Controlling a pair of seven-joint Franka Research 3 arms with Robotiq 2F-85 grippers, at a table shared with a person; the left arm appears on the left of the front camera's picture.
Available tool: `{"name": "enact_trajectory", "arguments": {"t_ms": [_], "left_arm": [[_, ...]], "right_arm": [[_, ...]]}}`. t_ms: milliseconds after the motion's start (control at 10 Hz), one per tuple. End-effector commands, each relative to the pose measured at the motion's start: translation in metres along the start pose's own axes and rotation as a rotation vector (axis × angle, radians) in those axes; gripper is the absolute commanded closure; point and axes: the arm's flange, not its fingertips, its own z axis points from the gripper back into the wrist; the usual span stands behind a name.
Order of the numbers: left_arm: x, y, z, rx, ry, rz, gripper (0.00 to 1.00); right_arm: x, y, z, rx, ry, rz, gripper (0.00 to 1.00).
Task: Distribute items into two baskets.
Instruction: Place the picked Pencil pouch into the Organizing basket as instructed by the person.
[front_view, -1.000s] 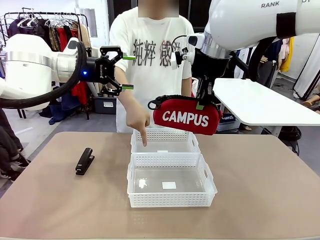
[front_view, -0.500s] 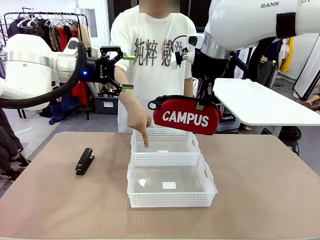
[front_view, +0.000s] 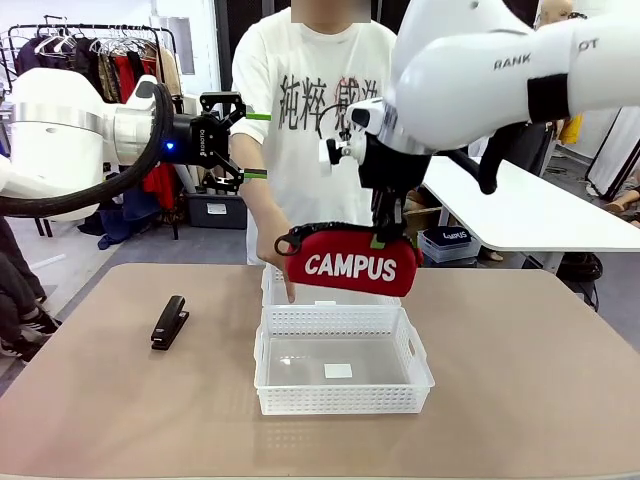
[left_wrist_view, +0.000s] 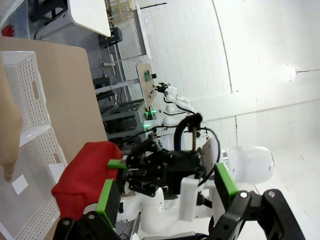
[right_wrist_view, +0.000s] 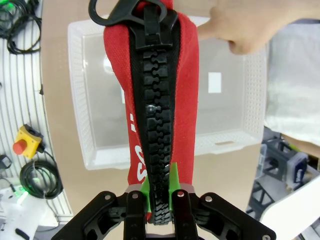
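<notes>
- Front view: the right arm reaches in from the right and bends down over the desk's (front_view: 520, 380) middle. Its pincer (front_view: 385, 238) points down, pinching the pouch (front_view: 350, 265) at the zipper edge.
- The pouch hangs level in the air above the border between the two baskets and hides most of the far one.
- Right wrist view: the green pads are pressed on the black zipper, and the pouch (right_wrist_view: 160, 100) hangs over the border between the two baskets.
- The left arm is held high at the left. Its pincer (front_view: 257, 145) is spread wide and holds nothing.
- A person's hand (front_view: 276, 245) points a finger down at the far basket.
- The near basket (front_view: 340, 400) holds just a white label.
- The stapler (front_view: 170, 321) lies on the brown desk, well left of the baskets.
- Behind the desk are a clothes rack (front_view: 100, 50) on the left and a white table (front_view: 520, 210) on the right.
</notes>
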Motion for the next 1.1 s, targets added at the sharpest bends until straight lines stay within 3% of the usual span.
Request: {"name": "enact_trajectory", "arguments": {"t_ms": [0,500,1000], "left_arm": [[0.0,-0.002,0.001,0.0,0.002,0.0,0.0],[0.0,-0.002,0.001,0.0,0.002,0.0,0.0],[0.0,-0.002,0.001,0.0,0.002,0.0,0.0]], "right_arm": [[0.001,0.014,-0.02,-0.009,-0.012,0.083,1.0],[0.008,0.055,-0.069,0.036,0.014,0.199,1.0],[0.001,0.074,-0.116,0.005,0.133,0.242,1.0]]}}
